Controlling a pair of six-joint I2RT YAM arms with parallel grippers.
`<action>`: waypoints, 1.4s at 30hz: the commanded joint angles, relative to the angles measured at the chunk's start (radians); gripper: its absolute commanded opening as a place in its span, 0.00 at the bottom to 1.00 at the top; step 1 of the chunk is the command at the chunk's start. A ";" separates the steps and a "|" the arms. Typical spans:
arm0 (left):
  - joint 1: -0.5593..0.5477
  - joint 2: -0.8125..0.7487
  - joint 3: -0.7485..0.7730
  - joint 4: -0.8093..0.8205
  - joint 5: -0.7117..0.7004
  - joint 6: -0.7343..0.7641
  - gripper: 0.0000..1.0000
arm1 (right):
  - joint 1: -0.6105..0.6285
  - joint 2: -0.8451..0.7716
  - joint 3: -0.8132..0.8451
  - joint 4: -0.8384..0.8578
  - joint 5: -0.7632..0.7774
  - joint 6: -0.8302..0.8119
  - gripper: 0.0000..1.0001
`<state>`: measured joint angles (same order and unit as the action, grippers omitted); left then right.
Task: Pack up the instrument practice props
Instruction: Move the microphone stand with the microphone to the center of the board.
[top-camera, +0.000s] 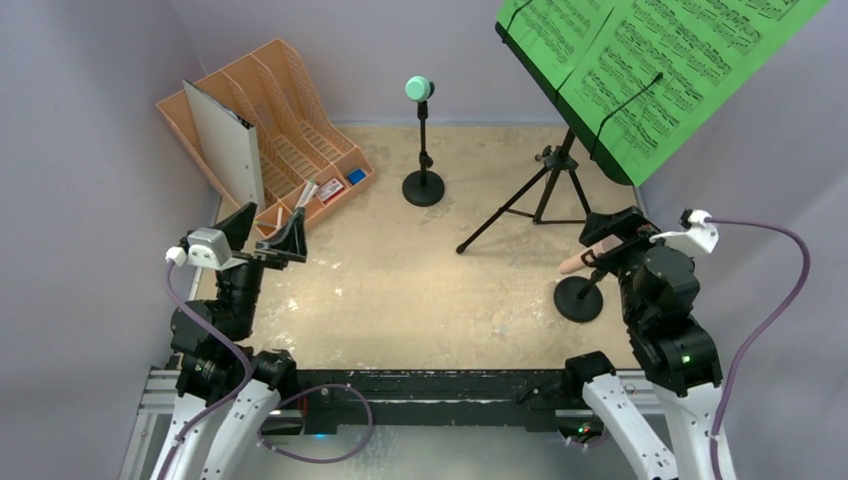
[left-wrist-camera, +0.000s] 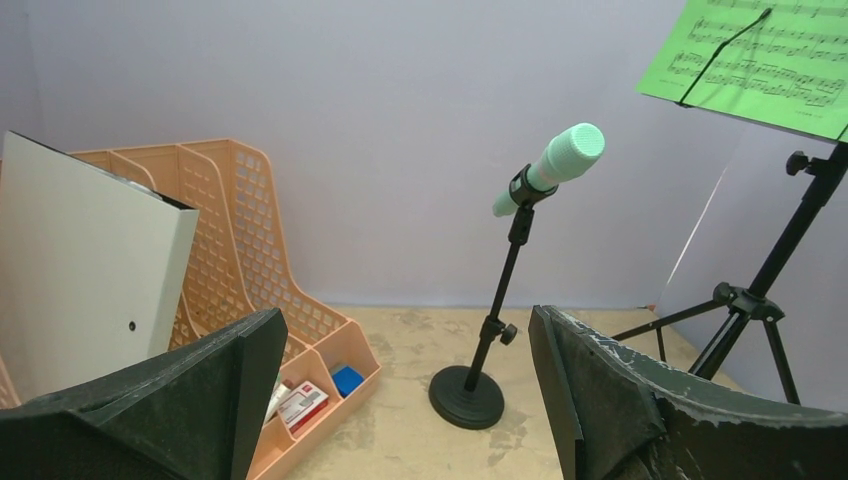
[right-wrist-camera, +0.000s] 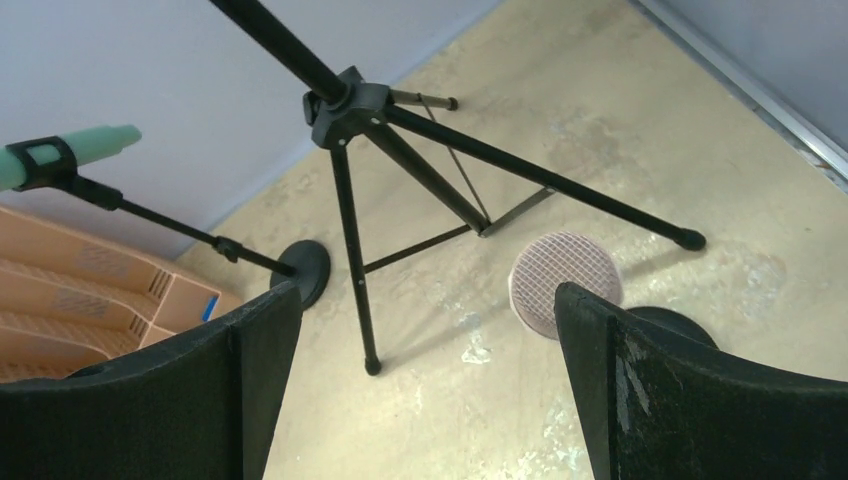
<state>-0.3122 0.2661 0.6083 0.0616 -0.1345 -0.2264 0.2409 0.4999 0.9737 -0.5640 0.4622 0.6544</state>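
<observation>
**start with the pink microphone, and watch its stand**

both of your grippers are spread wide and hold nothing. the right gripper (top-camera: 610, 243) hangs just above the pink microphone (top-camera: 577, 262), so that looks like the first pick. take it by the slim handle, not the meshed round head, and draw it out along the line of its clip. its clip pole (top-camera: 578, 298) looks light, so a sideways tug could tip it. the left gripper (top-camera: 265, 232) sits well away by the orange rack (top-camera: 300, 120), too far to steady the base.

nothing appears packed yet. the teal microphone (top-camera: 419, 89) sits tilted in the other clip pole (top-camera: 424, 150) near the back wall. the black tripod (top-camera: 540, 195) stands between the two poles, legs splayed, one foot near the pink microphone's base. the green sheet-music pages (top-camera: 650, 60) lie open on top of it, held down by thin wire arms.
</observation>
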 joint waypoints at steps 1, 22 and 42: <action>-0.017 -0.016 -0.001 0.018 0.005 -0.010 0.98 | -0.002 0.017 0.096 -0.152 0.106 0.068 0.99; -0.035 0.172 0.063 -0.016 0.284 0.002 0.99 | -0.002 0.127 0.001 -0.245 0.119 0.142 0.99; -0.067 0.083 0.054 -0.032 0.253 0.047 0.99 | -0.002 0.189 -0.138 -0.095 0.224 0.235 0.90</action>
<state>-0.3645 0.3668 0.6323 0.0181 0.1196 -0.2054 0.2409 0.6949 0.8764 -0.7189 0.6022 0.8303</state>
